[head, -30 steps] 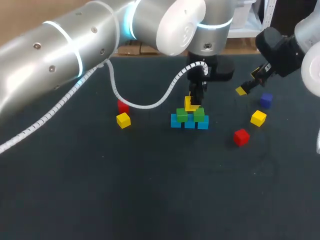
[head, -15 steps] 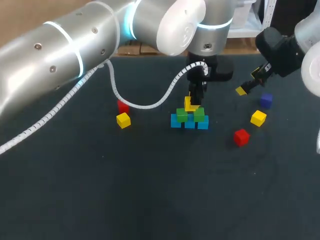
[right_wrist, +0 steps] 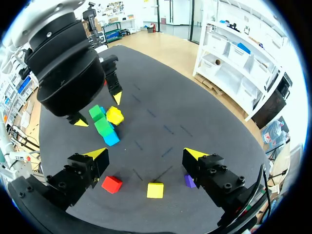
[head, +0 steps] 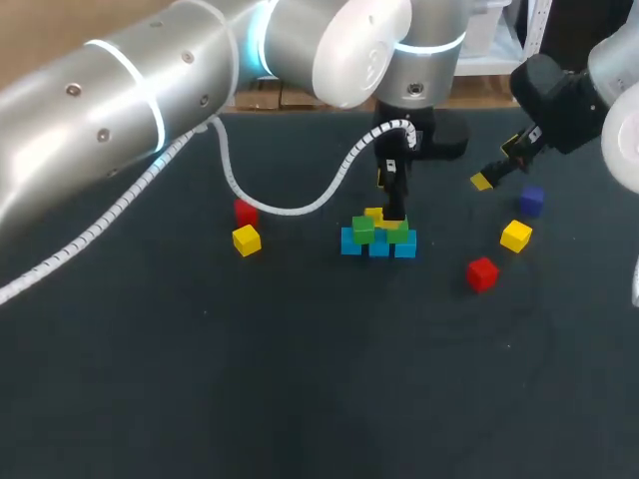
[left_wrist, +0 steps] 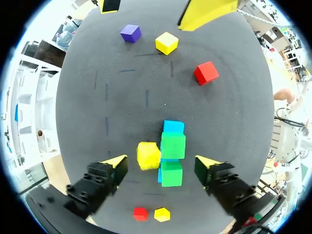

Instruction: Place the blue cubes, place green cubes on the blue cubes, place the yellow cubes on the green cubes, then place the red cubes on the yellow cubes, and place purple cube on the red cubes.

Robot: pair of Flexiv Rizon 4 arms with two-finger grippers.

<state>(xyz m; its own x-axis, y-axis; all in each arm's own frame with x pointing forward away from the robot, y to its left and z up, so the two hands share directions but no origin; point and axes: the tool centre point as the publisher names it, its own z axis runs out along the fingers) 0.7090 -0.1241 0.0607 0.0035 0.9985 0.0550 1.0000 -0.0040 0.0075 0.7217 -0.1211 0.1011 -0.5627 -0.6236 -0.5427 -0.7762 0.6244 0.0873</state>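
Left wrist view: the left claw (left_wrist: 161,163) stands wide open and grips nothing, one yellow-tipped finger on each side of the stack. Between its fingers, nearer one than the other and held by neither, a tilted yellow cube (left_wrist: 148,155) leans against the side of the two green cubes (left_wrist: 173,145). The green cubes sit in a row on the blue cubes (left_wrist: 173,127), of which only one end block and a sliver show past them. I cannot tell whether the tilted yellow cube rests on a blue cube or on the table (left_wrist: 97,97).

Behind the claw, a rear red cube (left_wrist: 140,213) and a rear yellow cube (left_wrist: 162,213) lie just beside each other. Well ahead of it lie a forward red cube (left_wrist: 206,73), a forward yellow cube (left_wrist: 166,43) and the purple cube (left_wrist: 130,33), all apart from one another and from the stack.

From the head camera, the left arm (head: 150,90) covers much of the table's far side, and its white coiled cable (head: 300,208) loops down close by the rear red cube. The claw's fingers stand over the stack and hide part of the tilted yellow cube.

The right claw (right_wrist: 146,154) hangs above the table, spread wide and empty. The forward yellow cube lies under the gap between its fingers, the forward red cube near one finger, and the purple cube partly hidden behind the other. Ahead of it, the left claw's dark body blocks much of the rear cubes.
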